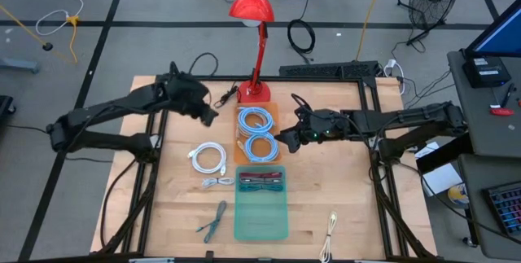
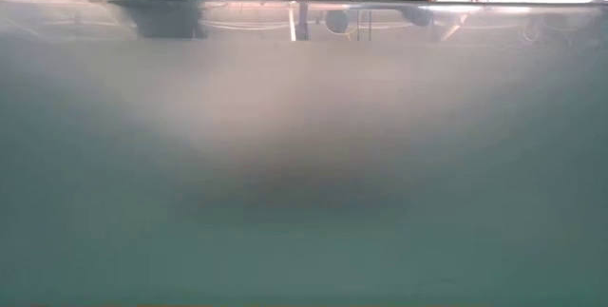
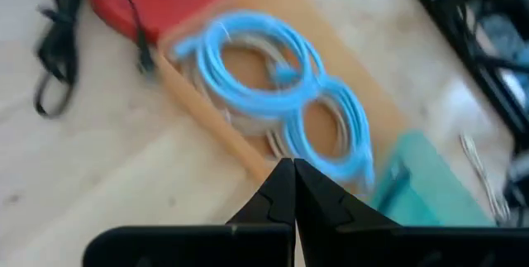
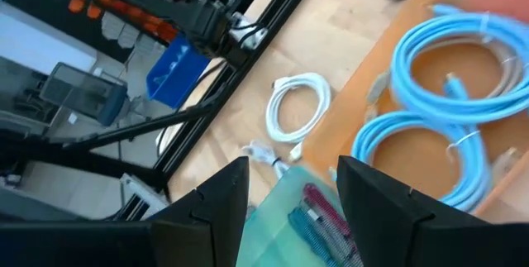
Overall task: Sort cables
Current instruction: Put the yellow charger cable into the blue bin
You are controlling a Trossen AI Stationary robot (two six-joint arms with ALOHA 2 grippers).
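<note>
Light-blue coils lie stacked on beige ones in the orange tray, beside the red lamp's base. Just beside them hovers the right gripper, fingers partly open and empty. A white coil rests on bare wood. The left gripper hangs near the tray, fingers pressed together, holding nothing.

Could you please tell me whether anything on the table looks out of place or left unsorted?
Yes. A white coiled cable, a small grey bundle, a dark green bundle and a beige cable lie loose on the bare wood, outside the orange tray and the teal tray.
</note>
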